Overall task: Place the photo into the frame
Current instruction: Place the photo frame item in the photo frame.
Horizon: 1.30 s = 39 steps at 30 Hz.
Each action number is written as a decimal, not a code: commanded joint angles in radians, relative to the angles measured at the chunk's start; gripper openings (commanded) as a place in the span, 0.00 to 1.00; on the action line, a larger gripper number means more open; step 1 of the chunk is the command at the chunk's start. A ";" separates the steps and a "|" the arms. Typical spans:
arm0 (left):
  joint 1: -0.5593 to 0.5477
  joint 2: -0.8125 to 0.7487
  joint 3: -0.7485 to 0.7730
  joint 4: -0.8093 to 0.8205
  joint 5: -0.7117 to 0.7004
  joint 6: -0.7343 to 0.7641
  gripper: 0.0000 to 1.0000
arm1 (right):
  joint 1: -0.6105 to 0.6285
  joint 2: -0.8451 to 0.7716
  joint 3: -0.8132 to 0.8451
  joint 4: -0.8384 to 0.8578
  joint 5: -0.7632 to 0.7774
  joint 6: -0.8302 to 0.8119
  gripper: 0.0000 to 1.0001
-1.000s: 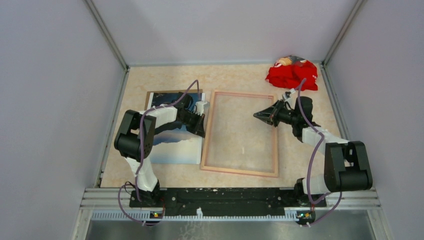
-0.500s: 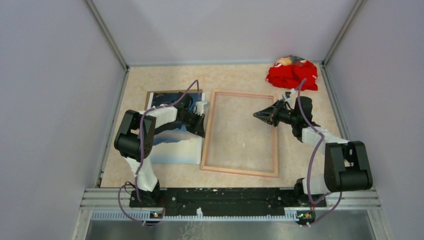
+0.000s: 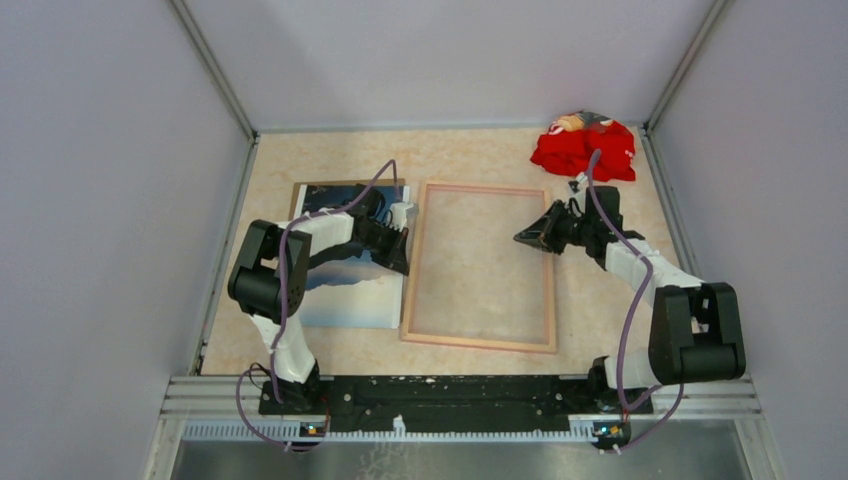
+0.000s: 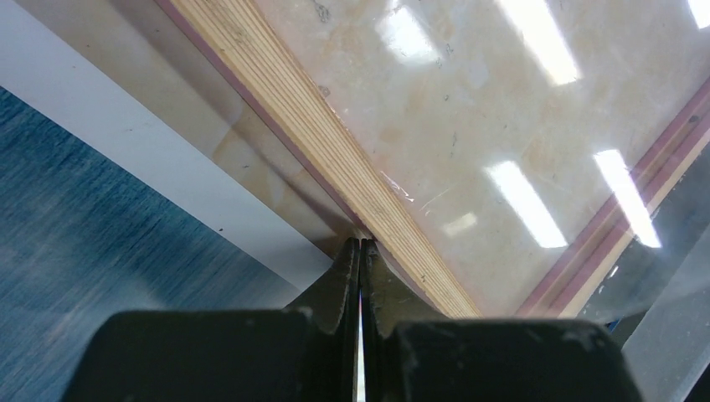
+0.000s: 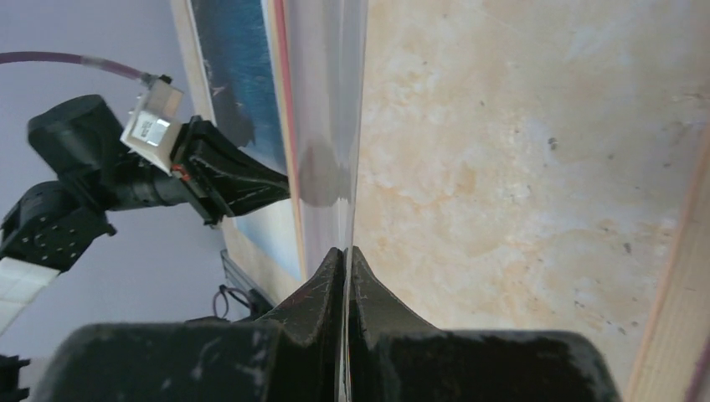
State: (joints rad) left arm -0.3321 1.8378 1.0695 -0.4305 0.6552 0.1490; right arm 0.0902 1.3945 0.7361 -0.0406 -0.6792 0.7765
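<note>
1. The photo [image 3: 350, 300] lies flat at left-centre of the top view, picture side up. It is just beside the frame [image 3: 478, 342], not in it. A brown board [image 3: 296, 198] edge shows at its upper left, and my left arm crosses its middle. I judge it light, thin and bendy, slick on the face and easy to crease. I would take it at a free edge, and the lower edge lies uncovered
2. My left pincer [image 4: 360, 247] is closed with nothing between the tips. They rest at the outer edge of the frame's left rail, on the strip of table [image 3: 470, 155] between rail and photo
3. The frame lies flat in the centre, pale wood side up. I judge it stiff and light, apt to slide on the smooth top, so a rail needs steadying
4. My right pincer [image 5: 345, 251], right of centre over the frame's right part, is closed. It seems to pinch the edge of a thin clear sheet [image 5: 331, 126] tilted up from the frame. I judge this sheet slippery and likely to crack or slip if twisted
5. Bare table lies above and below the frame. The photo sits near the left wall, so the open way is rightward over the rail. A red cloth [image 3: 585, 150] fills the upper right corner, near my right arm
</note>
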 commanded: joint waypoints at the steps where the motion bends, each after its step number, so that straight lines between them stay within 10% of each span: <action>1: -0.016 -0.009 -0.002 0.029 0.043 0.009 0.03 | 0.026 0.000 0.032 -0.108 0.042 -0.086 0.00; 20: -0.016 0.001 0.007 0.031 0.047 0.006 0.03 | 0.028 0.032 0.004 -0.032 0.050 -0.060 0.02; 23: -0.015 -0.002 0.007 0.029 0.049 0.007 0.02 | 0.035 0.009 0.033 -0.107 0.133 -0.105 0.41; 30: -0.016 -0.008 0.004 0.025 0.053 0.014 0.02 | 0.041 0.004 0.123 -0.271 0.253 -0.195 0.87; 39: -0.015 -0.004 0.009 0.024 0.048 0.011 0.02 | 0.054 0.019 0.167 -0.341 0.339 -0.230 0.94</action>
State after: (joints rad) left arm -0.3416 1.8378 1.0695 -0.4282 0.6685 0.1516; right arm 0.1322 1.4208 0.8520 -0.3550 -0.3813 0.5785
